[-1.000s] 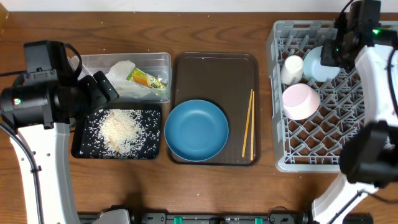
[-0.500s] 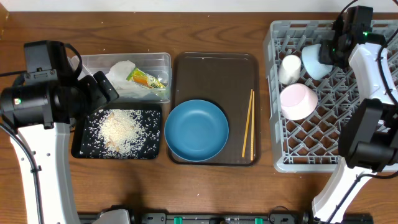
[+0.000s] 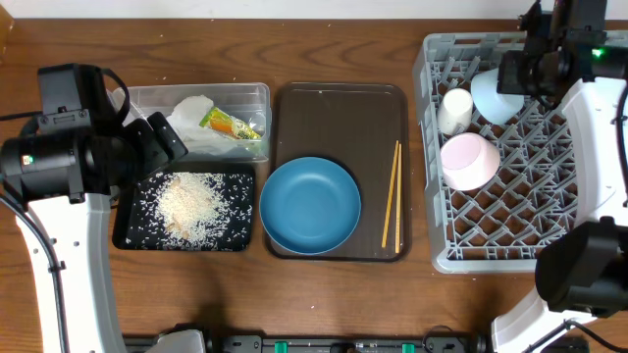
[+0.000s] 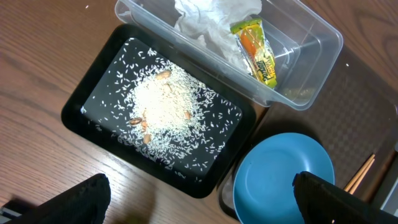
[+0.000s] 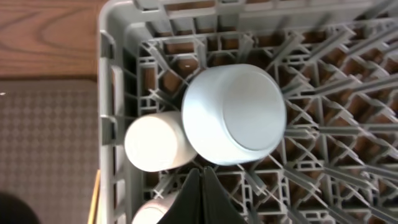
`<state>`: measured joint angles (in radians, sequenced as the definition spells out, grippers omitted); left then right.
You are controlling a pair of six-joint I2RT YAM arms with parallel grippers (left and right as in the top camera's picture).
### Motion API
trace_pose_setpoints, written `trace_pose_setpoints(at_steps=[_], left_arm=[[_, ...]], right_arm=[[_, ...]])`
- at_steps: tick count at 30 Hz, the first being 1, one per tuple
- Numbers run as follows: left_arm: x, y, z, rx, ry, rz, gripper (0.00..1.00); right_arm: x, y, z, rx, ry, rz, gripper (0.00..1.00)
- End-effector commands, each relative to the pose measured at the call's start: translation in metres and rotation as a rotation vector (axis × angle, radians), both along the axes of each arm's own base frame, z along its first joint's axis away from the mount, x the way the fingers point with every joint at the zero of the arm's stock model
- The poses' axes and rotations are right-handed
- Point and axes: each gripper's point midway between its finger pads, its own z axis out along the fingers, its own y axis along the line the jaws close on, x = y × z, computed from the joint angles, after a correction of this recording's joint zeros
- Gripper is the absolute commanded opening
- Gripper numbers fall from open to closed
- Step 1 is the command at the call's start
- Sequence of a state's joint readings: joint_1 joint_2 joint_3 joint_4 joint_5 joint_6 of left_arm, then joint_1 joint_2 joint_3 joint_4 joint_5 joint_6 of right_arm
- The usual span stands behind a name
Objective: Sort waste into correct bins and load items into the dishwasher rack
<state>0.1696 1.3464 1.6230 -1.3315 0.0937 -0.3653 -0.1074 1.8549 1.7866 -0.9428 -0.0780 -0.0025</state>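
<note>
Light-blue bowl (image 5: 233, 115) sits upside down in the far-left part of the dishwasher rack (image 3: 549, 221). Base up, tilted on the pegs, rim touching the cream cup (image 5: 155, 142) on its left. Right gripper (image 5: 200, 173) hangs over the bowl, clear of it, fingers pressed together to a point, empty. White bowl (image 3: 467, 160), pinkish from overhead, lies inverted in the rack just nearer than the cup.

Vs earlier: a second ago the right gripper was down on the light-blue bowl, which lay further right in the rack. Half a second ago the bowl was already at its present spot, with the gripper close at its right side. The rack now sits a little further left on the table (image 3: 343, 49) than a second ago, and the cup and white bowl went with it. Left-side things have not moved.

Containers:
- Just left of the rack, the brown serving tray (image 3: 339, 108) carries the blue plate (image 3: 310, 205) at its near end.
- The chopsticks (image 3: 392, 194) lie side by side along the tray's rack-side edge, apart from the plate.
- Further left of the rack, the clear tub (image 3: 250, 93) holds the crumpled tissue (image 3: 191, 118) and the snack wrapper (image 3: 232, 125), which lies against the tissue.
- The black tray (image 3: 128, 211) sits nearer than the tub with long edges touching. It holds the heaped rice (image 3: 191, 204) with scattered grains around it and a few brownish bits.

Left gripper (image 4: 202, 193) hovers over the black tray's rack-side corner, fingers spread wide, holding nothing.
</note>
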Motion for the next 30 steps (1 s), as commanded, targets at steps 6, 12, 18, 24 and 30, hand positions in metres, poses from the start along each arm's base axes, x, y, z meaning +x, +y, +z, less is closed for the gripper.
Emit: trace_pose_setpoints(at_steps=[6,12,18,24,30], left_arm=[[-0.001,0.004,0.000,0.016,0.005,0.006,0.96],[-0.001,0.004,0.000,0.016,0.005,0.006,0.96],[-0.001,0.004,0.000,0.016,0.005,0.006,0.96],[-0.001,0.004,0.000,0.016,0.005,0.006,0.96],[-0.001,0.004,0.000,0.016,0.005,0.006,0.96]], right_arm=[[0.026,-0.024,-0.050,-0.035,0.036,-0.093,0.01],[0.017,-0.015,-0.090,0.014,0.155,-0.124,0.01],[0.006,0.002,-0.104,0.033,0.230,-0.078,0.01],[0.014,0.010,-0.097,0.042,0.188,-0.033,0.01],[0.008,0.035,-0.044,0.131,0.099,0.062,0.02]])
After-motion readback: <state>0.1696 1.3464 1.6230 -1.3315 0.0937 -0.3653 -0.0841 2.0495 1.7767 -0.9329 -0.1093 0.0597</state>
